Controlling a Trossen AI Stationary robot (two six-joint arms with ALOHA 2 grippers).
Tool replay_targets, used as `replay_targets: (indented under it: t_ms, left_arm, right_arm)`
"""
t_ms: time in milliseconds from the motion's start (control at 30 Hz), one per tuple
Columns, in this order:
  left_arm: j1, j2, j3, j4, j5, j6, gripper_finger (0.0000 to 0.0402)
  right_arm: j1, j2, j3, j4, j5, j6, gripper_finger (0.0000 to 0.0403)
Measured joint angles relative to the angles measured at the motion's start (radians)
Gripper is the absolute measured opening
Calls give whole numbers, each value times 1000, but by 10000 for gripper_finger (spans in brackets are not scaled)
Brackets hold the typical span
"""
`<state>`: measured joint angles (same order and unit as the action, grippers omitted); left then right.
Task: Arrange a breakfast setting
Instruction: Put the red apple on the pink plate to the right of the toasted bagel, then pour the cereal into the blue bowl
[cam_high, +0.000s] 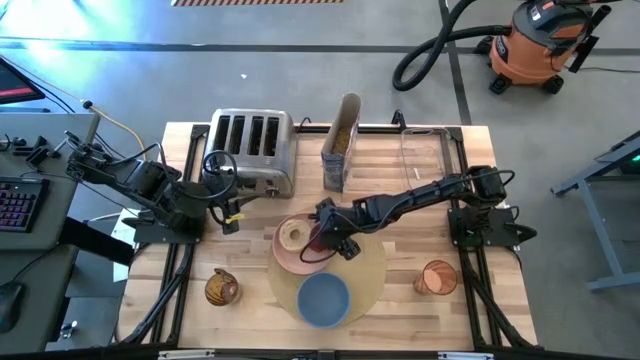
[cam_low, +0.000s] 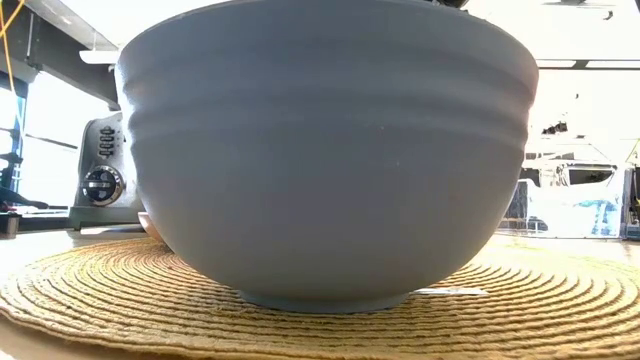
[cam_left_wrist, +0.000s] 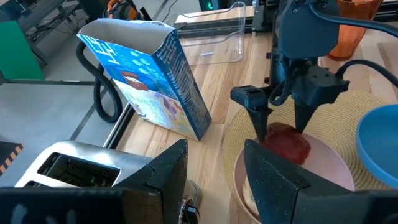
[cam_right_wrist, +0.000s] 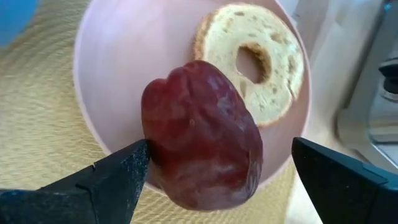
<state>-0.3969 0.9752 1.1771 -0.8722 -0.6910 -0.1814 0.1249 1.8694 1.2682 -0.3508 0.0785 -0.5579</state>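
My right hand spread wide around red fruit resting on pink plate beside bagel. Risk: finger nudges fruit on retreat, rolls off rim. Left hand open near toaster.

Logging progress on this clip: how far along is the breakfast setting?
Done: pink plate and blue bowl sit on the placemat, bagel on the plate. In hand: the open right gripper straddles the red fruit on the plate. Left: no spoon visible yet.
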Motion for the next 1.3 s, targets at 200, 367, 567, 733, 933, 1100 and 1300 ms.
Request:
replay_targets:
  t_ms: [200, 367, 567, 733, 933, 1100, 1300]
  left_arm:
    - [0, 0, 0, 0, 0, 0, 149]
    - [0, 0, 0, 0, 0, 0, 149]
    - [0, 6, 0, 0, 1, -11, 149]
    - [0, 24, 0, 2, 3, -63, 149]
    - [0, 66, 0, 2, 7, -78, 149]
    - [0, 97, 0, 6, 8, -78, 149]
    - [0, 112, 0, 69, -1, -79, 149]
  right_arm:
    - [0, -16, 0, -21, -8, 12, 371]
    - [0, -47, 0, -35, -10, 61, 371]
    - [0, -79, 0, -61, -27, 142, 371]
    - [0, -84, 0, -87, -28, 225, 371]
    - [0, -85, 0, -125, -34, 292, 371]
    - [0, -93, 0, -192, -44, 328, 371]
    - [0, -134, 0, -242, -84, 407, 371]
